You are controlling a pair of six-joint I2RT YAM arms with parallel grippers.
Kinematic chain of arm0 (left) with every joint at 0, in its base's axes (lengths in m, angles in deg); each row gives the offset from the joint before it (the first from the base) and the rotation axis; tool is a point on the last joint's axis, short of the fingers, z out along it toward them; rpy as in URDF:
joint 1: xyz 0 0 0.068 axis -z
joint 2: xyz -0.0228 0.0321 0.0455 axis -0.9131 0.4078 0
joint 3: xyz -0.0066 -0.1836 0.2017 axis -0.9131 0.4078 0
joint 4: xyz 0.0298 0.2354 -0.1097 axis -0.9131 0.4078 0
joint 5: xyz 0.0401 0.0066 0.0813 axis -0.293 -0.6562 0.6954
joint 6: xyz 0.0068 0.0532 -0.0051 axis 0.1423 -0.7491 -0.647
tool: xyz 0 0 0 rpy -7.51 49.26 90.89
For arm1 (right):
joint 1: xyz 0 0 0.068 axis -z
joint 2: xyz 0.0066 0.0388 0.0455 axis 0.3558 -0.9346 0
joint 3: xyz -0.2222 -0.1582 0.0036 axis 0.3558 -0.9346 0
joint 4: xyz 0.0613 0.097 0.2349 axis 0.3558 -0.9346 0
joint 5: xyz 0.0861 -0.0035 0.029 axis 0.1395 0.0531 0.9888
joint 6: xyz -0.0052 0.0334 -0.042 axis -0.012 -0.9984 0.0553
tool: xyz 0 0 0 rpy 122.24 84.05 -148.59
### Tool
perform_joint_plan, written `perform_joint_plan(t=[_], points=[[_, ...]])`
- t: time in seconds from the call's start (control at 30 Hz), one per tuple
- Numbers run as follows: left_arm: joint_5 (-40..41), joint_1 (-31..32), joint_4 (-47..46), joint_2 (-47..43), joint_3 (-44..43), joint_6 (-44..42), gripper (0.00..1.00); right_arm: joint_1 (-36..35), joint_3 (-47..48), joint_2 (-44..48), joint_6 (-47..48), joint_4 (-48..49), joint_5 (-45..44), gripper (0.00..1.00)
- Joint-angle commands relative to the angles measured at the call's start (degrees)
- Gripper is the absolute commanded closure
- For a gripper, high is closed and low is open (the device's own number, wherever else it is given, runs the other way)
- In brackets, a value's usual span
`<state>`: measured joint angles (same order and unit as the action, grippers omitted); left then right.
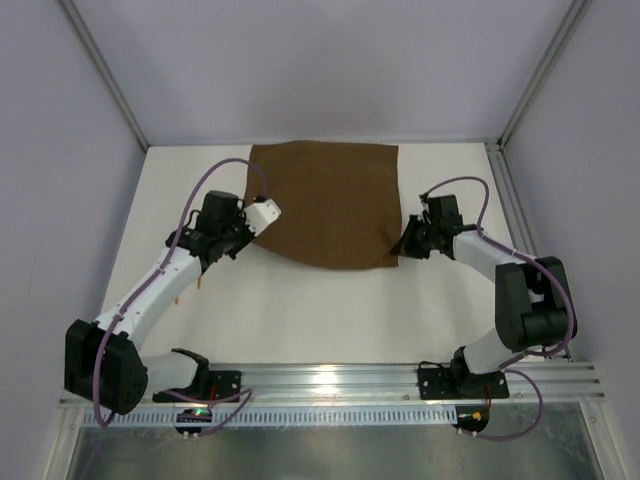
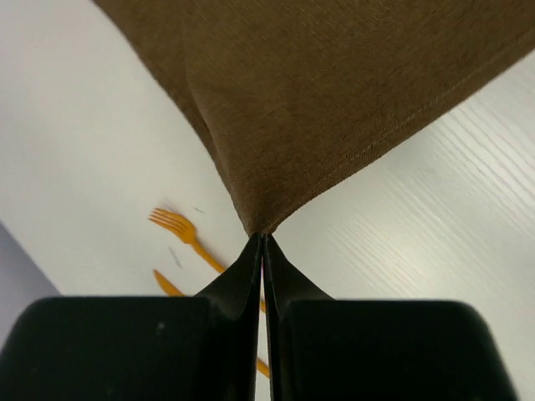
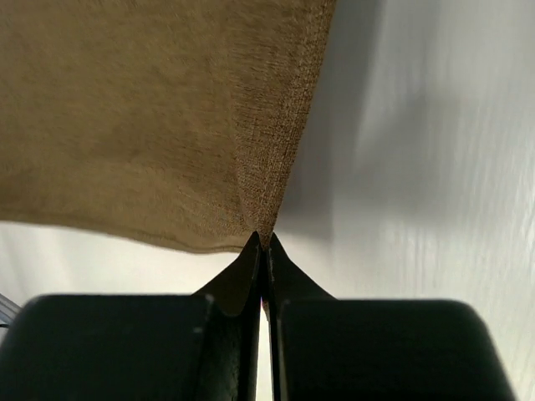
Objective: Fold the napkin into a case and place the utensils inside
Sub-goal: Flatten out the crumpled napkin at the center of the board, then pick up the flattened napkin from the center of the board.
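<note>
Left fingers (image 2: 241,280) and right fingers (image 3: 242,271) each clamp a near corner of the napkin (image 1: 325,205), both forearms angled inward

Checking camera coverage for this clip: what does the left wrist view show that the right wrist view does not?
Only the left wrist view: the fork and a second orange utensil on the table, near the left gripper. Only the right wrist view: the right gripper and the corner it pinches. Both: a shut gripper clamping one corner of the brown napkin over the white table.
</note>
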<state>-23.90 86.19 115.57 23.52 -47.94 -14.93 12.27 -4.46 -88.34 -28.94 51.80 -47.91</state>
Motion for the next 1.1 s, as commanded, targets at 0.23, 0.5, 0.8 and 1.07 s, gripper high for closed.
perform_joint_plan(t=[0.23, 0.5, 0.8, 1.07], points=[[-6.75, 1.11, 3.39, -6.63, 16.82, -6.55, 1.00, -3.20, -14.82, 8.17, -3.61, 5.44, -3.64, 0.97], [-11.93, 1.11, 10.25, -14.53, 17.43, -4.98, 1.00, -3.37, -19.84, 17.03, -3.89, 0.18, -5.39, 0.74], [-13.34, 1.11, 9.73, -18.67, 19.37, -3.66, 1.00, -3.38, -14.57, 29.96, 1.38, -15.64, -13.83, 0.33], [-8.53, 1.11, 6.40, -20.17, 21.12, -1.64, 1.00, -6.18, -5.46, 27.08, 9.54, -25.48, -13.58, 0.45]])
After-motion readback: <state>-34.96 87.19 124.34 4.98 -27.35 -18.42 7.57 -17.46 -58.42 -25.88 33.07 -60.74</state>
